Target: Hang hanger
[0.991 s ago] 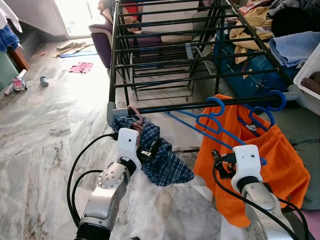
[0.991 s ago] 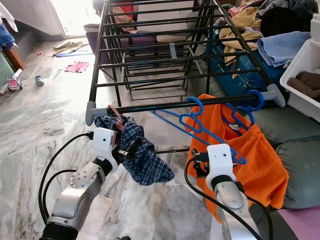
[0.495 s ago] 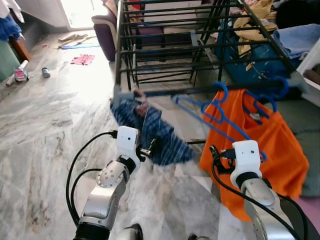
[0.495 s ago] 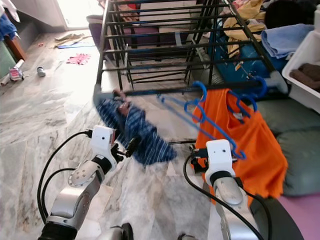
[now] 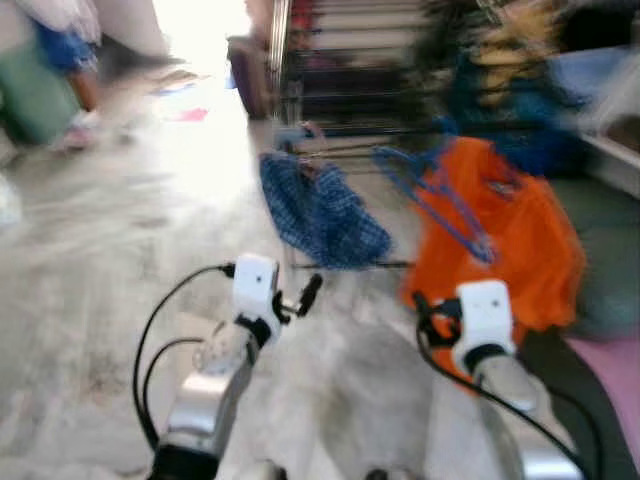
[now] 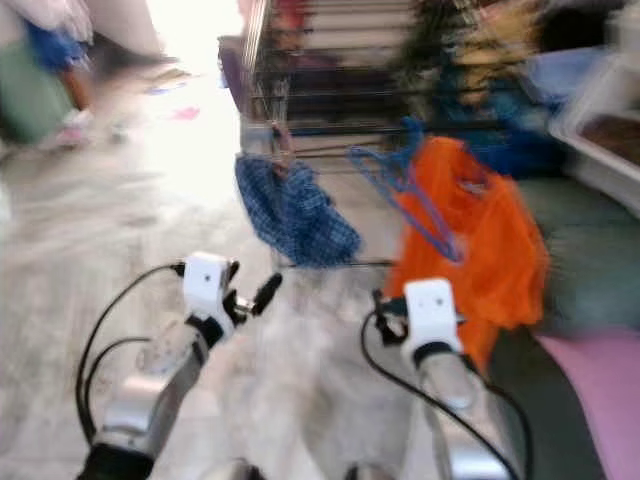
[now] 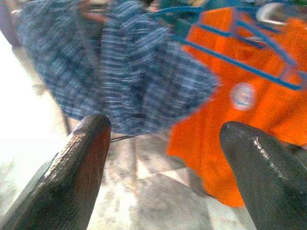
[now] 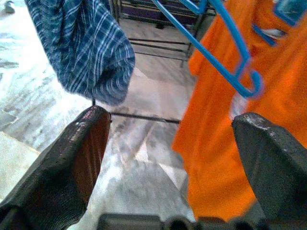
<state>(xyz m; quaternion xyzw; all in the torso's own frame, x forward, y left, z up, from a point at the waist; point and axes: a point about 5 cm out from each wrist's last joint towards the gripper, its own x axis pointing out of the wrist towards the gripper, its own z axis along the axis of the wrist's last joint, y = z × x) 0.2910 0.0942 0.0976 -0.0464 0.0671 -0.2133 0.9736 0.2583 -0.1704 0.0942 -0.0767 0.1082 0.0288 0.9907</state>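
Both head views are pretty smeared with blur, so fine detail is hard to make out. The drying rack (image 5: pixel 400 95) stands ahead of the robot on the marble floor (image 5: pixel 110 260). A blue plaid garment (image 5: pixel 322 208) hangs from the rack's near rail on the left side, with a reddish-brown hanger (image 7: pixel 91 8) at its top. To its right hangs an orange shirt (image 5: pixel 500 225), and one empty blue hanger dangles off the rail just in front of it, touching the orange cloth.

The left gripper (image 7: pixel 163 143) is held out low in front of the robot, below and short of the plaid garment, not touching it. Its two black fingers (image 7: pixel 76 167) are spread wide with nothing between them; past them the wrist view looks at the bottom of the plaid cloth and the orange shirt beside it.

The right gripper (image 8: pixel 177 158) is out in front too, down near the lower part of the orange shirt. Its fingers (image 8: pixel 67 167) are also spread wide and empty. Its wrist view has one blue hanger (image 8: pixel 225 52) slanting across the orange shirt, the plaid garment off to the side, and a low rack bar (image 8: pixel 144 118) over the floor.

Beyond the rack there's a blurry heap of clothes (image 5: pixel 510 50) on the right.
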